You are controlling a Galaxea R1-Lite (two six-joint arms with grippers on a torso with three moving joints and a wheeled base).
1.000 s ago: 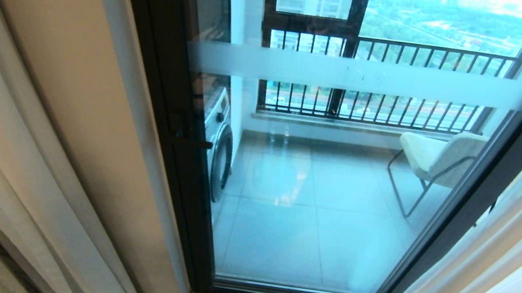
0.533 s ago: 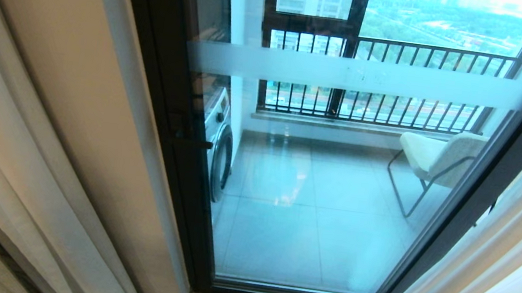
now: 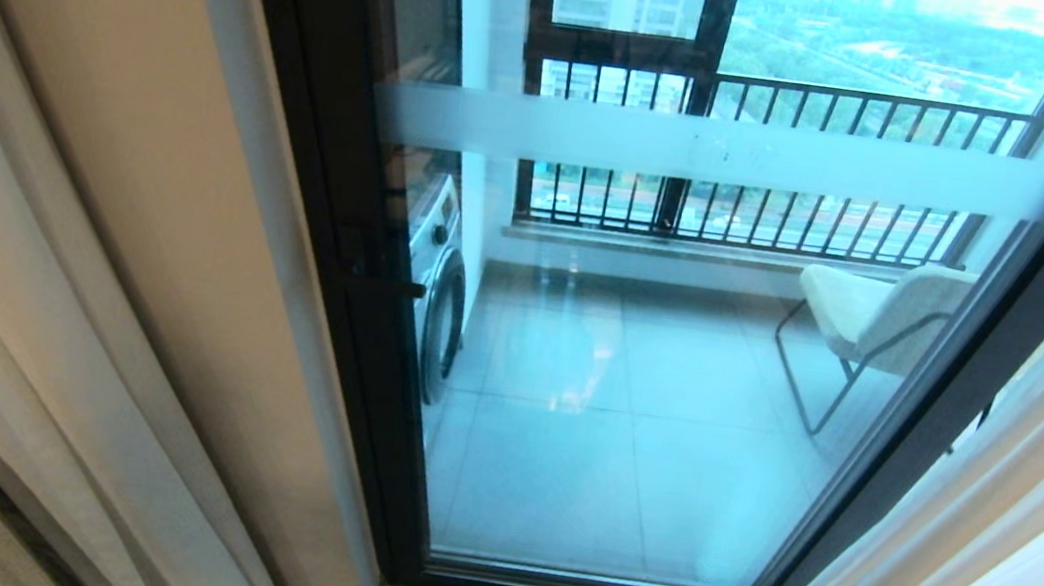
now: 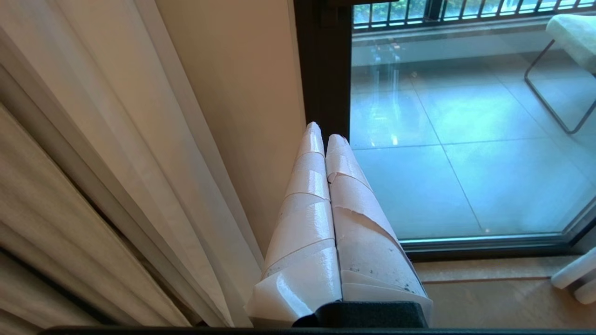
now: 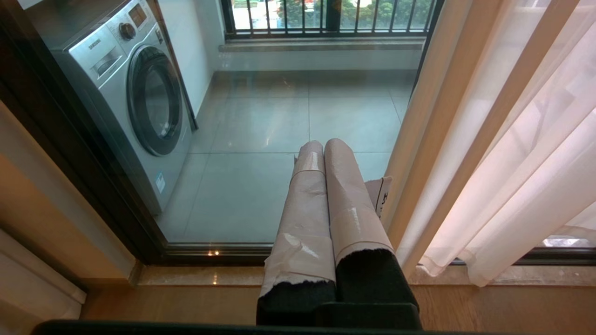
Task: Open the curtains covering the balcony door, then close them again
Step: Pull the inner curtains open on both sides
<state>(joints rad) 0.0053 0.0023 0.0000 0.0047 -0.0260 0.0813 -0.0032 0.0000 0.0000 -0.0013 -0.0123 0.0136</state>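
Nothing moved; two curtains [image 3: 1012,479] parted, both grippers [image 4: 324,137] [image 5: 323,144] closed, empty.

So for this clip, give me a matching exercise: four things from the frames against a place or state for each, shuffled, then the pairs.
Things:
1. curtains
2. balcony door
3. washing machine
4. left hand

Places or states:
A. shut, holding nothing
B. drawn aside to both sides of the glass
C. uncovered, frosted band across it
D. out on the balcony, behind the glass

Pairs: 1-B, 2-C, 3-D, 4-A
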